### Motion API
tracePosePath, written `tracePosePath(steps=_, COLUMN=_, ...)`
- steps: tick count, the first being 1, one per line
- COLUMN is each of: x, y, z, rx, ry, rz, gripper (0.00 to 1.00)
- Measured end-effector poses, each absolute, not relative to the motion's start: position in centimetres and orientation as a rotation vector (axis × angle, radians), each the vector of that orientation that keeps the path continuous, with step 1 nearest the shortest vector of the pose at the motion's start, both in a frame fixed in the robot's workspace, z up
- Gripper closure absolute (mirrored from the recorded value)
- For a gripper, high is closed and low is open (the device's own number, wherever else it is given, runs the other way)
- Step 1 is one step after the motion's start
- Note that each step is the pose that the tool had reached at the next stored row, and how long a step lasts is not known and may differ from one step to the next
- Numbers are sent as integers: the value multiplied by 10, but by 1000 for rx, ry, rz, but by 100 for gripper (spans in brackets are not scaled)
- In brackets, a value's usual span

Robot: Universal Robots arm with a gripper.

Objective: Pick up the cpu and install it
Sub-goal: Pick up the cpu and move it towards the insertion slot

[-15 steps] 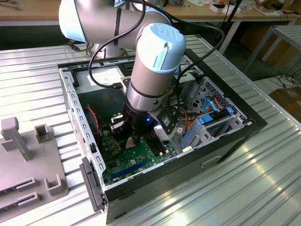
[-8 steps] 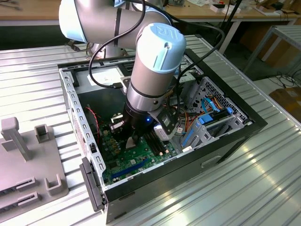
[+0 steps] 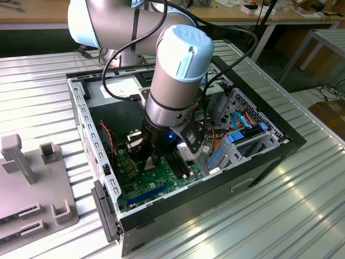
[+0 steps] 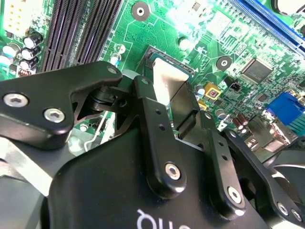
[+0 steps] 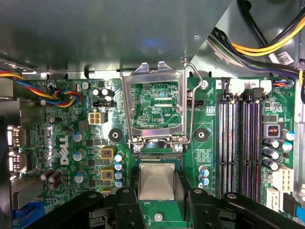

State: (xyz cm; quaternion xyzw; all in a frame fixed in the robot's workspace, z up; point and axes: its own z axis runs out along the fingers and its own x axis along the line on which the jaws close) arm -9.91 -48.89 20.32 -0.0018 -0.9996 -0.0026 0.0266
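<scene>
End effector (image 5: 159, 192) clasping cpu (image 5: 156, 179), socket frame (image 5: 152, 71) raised, memory slots (image 5: 238, 143) near

The cpu (image 5: 156, 180), a small flat square chip with a silver-grey metal top and a thin green rim, lies flat and level over the opening of the black square socket frame (image 5: 157, 157), its edges squared to the frame's sides. The frame's far edge shows just beside the chip. Two opposite edges of the chip meet the black fingers (image 5: 131, 192) of the gripper (image 5: 157, 187). In the second wrist view the cpu (image 4: 164, 78) shows bright, one finger covering its near part.
</scene>
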Motion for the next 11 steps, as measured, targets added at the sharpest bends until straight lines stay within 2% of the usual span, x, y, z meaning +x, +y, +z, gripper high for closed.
tracePosePath(steps=11, x=-98, y=-489, z=203, rx=0, ry=-3089, rz=-7, gripper=58)
